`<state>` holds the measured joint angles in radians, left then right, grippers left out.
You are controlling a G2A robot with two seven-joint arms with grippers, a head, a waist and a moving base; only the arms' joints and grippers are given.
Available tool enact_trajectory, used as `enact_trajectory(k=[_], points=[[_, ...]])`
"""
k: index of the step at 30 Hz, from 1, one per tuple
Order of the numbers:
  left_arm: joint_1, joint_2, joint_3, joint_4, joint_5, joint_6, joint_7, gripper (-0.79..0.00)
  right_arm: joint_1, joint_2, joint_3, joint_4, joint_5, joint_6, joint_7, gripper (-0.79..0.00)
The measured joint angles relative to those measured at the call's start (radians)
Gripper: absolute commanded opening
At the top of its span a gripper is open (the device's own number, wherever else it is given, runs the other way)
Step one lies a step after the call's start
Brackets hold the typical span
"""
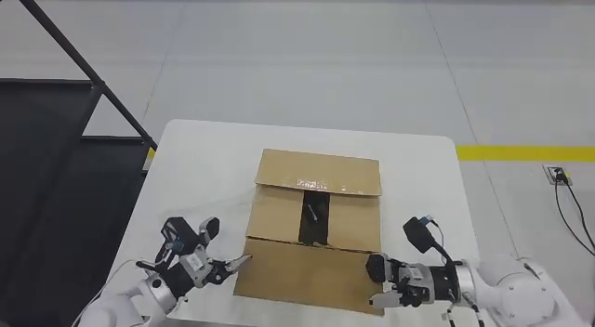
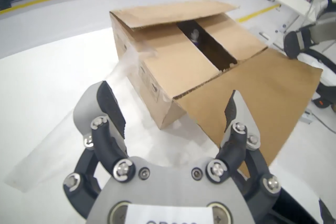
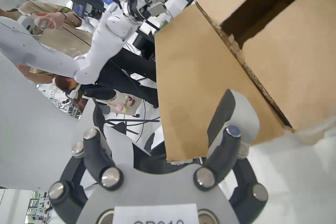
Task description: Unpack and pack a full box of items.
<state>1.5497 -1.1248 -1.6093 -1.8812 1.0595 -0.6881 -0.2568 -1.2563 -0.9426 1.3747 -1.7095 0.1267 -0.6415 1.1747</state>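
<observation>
Opening box [image 1: 321,174] – near flap [image 1: 307,276] folded out. Left tool [image 2: 170,89] released beside it, right tool [image 1: 379,282] spread around its corner – likely next: fold back far outer flap

Plain brown corrugated cardboard box [image 1: 316,225] is matt paper w/ rough fluted cut edges. White flat table [image 1: 204,178] — smooth, faint sheen. Left gripper [image 2: 170,89] — grey satin metal fingers [image 2: 84,109], black matt rubbery pads [image 2: 110,101], shiny steel screws [image 2: 122,170].
</observation>
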Motion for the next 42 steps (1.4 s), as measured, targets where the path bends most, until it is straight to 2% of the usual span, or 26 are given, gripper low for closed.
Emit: enact_trajectory(k=[2,4,7,16,19,24,27,32,39,42], points=[[-0.003,0.003,0.006,0.006,0.034,-0.014,-0.019,0.0,0.024,-0.002,-0.011,0.035,0.027,0.019,-0.019,0.0],[-0.007,0.005,0.014,0.017,0.064,-0.019,-0.028,0.0,0.05,-0.008,-0.015,0.064,0.119,0.06,-0.075,0.0],[-0.016,0.006,0.026,0.035,0.081,-0.002,-0.038,0.0,0.076,-0.01,-0.007,0.081,0.209,0.155,-0.121,0.0],[-0.021,0.006,0.032,0.04,0.092,0.016,-0.043,0.0,0.073,-0.012,-0.011,0.076,0.216,0.162,-0.13,0.0],[-0.021,0.006,0.032,0.04,0.092,0.016,-0.043,0.0,0.097,-0.019,-0.034,0.088,0.257,0.248,-0.188,0.0],[-0.012,0.007,0.038,0.029,0.1,0.023,-0.021,0.0,0.199,-0.035,-0.107,0.169,0.222,0.4,-0.252,0.0],[-0.006,0.008,0.04,0.026,0.1,0.033,-0.003,0.0,0.255,-0.048,-0.153,0.222,0.213,0.443,-0.276,0.0],[0.002,0.01,0.043,0.027,0.093,0.038,0.01,0.0,0.314,-0.069,-0.194,0.28,0.263,0.453,-0.347,0.0],[0.012,0.013,0.045,0.029,0.092,0.045,0.021,0.0,0.406,-0.099,-0.22,0.332,0.332,0.401,-0.458,0.0],[0.014,0.015,0.047,0.031,0.082,0.044,0.017,0.0,0.432,-0.108,-0.233,0.338,0.358,0.421,-0.489,0.0]])
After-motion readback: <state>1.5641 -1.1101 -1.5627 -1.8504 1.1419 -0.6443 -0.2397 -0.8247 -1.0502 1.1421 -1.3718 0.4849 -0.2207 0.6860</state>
